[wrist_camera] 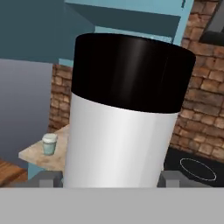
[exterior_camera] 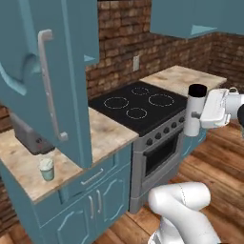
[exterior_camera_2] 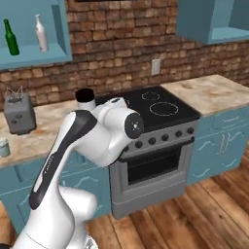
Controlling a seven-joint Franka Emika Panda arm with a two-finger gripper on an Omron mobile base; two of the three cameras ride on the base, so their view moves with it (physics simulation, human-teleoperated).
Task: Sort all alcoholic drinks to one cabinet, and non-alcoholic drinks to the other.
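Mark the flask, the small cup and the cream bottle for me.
white flask (exterior_camera: pixel 192 116): left base view, on its white body.
small cup (exterior_camera: pixel 46 168): left base view, on its side.
cream bottle (exterior_camera_2: pixel 41 35): right base view, on its body.

Cup (exterior_camera: pixel 46 168) on counter (exterior_camera: pixel 107 135), toaster (exterior_camera: pixel 28 138) apparently behind.

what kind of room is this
A rendered home kitchen, by the look of it: a black-topped stove with an oven below, teal cabinets under a stone-look counter, and a toaster against the brick wall.
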